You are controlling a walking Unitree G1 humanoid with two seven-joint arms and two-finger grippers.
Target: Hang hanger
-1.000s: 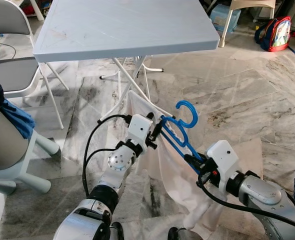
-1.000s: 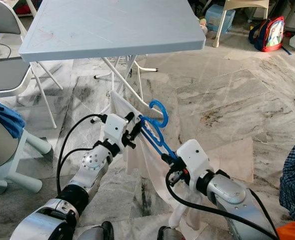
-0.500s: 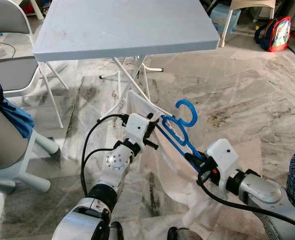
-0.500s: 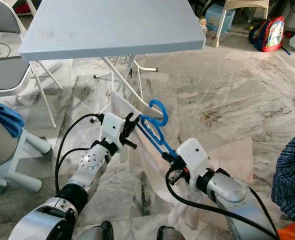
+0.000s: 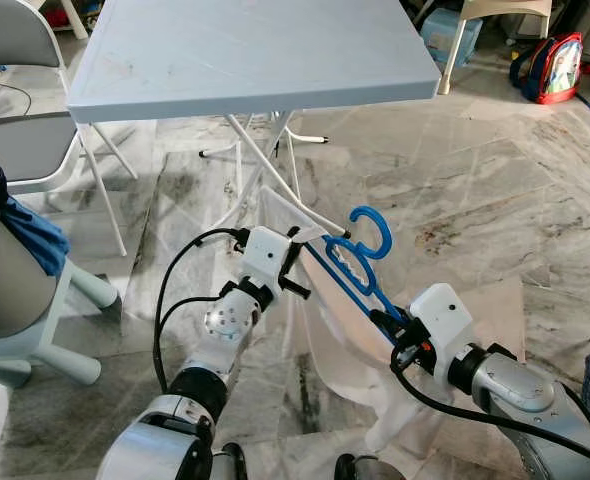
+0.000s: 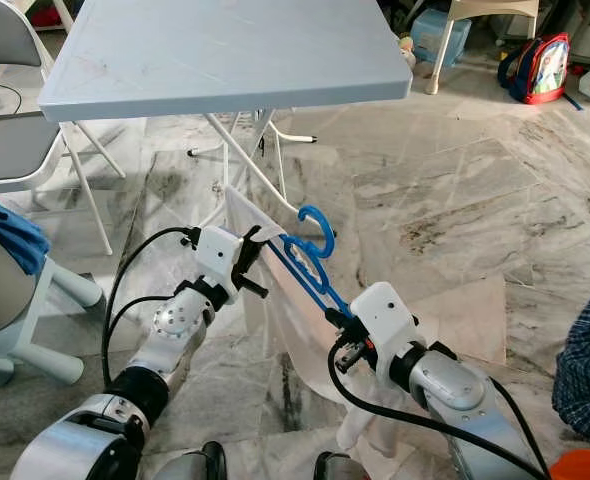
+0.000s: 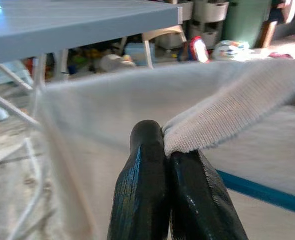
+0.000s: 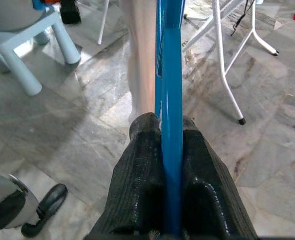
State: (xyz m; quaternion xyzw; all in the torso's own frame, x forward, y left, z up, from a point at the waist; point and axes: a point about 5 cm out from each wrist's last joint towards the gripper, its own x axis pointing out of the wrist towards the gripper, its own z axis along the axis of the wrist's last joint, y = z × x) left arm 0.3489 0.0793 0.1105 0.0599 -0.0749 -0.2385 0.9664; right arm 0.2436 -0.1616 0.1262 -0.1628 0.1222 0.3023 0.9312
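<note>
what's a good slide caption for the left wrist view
Left gripper pinching the white garment's hem, blue hanger bar beneath.

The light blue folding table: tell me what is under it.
Under the light blue folding table stand its crossed white metal legs on grey marble floor. The tabletop covers where the legs join it.

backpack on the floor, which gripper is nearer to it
Right. The right gripper, clamped on the blue hanger, sits on the red and blue backpack's side; the left gripper, pinching the white cloth, is farther across.
</note>
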